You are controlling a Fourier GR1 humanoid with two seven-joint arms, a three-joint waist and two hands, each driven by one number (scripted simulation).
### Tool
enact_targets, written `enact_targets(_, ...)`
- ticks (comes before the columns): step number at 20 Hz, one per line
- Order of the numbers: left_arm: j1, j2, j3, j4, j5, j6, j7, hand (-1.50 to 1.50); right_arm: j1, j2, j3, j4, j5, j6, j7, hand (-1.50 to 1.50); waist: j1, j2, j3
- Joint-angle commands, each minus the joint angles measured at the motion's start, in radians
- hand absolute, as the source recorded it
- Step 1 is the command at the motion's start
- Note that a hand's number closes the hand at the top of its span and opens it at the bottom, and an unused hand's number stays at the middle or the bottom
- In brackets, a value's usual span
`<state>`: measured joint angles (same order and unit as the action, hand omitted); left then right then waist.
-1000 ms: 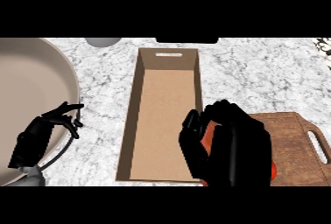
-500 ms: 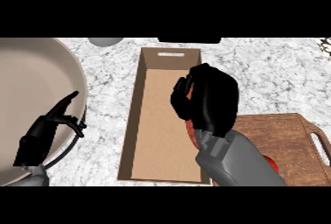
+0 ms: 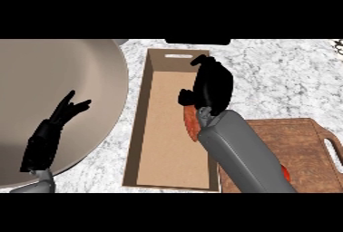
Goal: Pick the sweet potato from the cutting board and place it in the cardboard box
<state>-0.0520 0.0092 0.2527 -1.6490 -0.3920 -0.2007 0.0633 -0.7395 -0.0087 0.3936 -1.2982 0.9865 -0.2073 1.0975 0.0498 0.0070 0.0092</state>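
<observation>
The long open cardboard box [image 3: 161, 149] lies on the marble counter, running away from me. My right hand [image 3: 213, 84] hangs over its far half, fingers opening to let go of the orange sweet potato [image 3: 190, 122]. Most of the potato shows, sticking out under the wrist along the box's right wall. The wooden cutting board [image 3: 301, 140] lies to the right of the box, partly covered by my right forearm. My left hand [image 3: 48, 136] is open at the left, fingers straight, over a big round beige bowl.
The large beige bowl [image 3: 60, 72] fills the left side and reaches close to the box's left wall. A small red thing [image 3: 285, 171] shows on the board beside my forearm, mostly hidden. A dark object [image 3: 198, 41] sits beyond the box's far end.
My right hand has carried the sweet potato off the cutting board, leftward and away from me over the box. The bowl now takes up more of the view; the left hand's fingers now point more away from me.
</observation>
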Motion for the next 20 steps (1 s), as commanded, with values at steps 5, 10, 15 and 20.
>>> enact_targets(5,0.017,-0.009,-0.028,0.024,0.015,0.031,0.034,0.0,-0.057,0.008,-0.085,0.104,-0.012,-0.384,-0.008,-1.5,-0.023,0.001,-0.008)
enact_targets(10,0.016,-0.009,-0.006,0.049,0.007,0.031,0.02,0.0,-0.024,0.008,-0.111,0.048,0.027,-0.625,-0.002,-1.5,-0.033,-0.001,-0.009)
enact_targets(15,0.063,-0.009,-0.002,0.038,0.019,0.054,0.004,0.0,0.106,0.008,-0.17,-0.167,0.019,-0.692,-0.074,-1.5,-0.075,-0.013,-0.009)
enact_targets(20,0.056,0.012,0.042,0.029,0.024,0.039,0.025,0.0,0.274,-0.01,-0.219,-0.402,0.147,-0.631,-0.004,-1.5,-0.098,-0.02,-0.01)
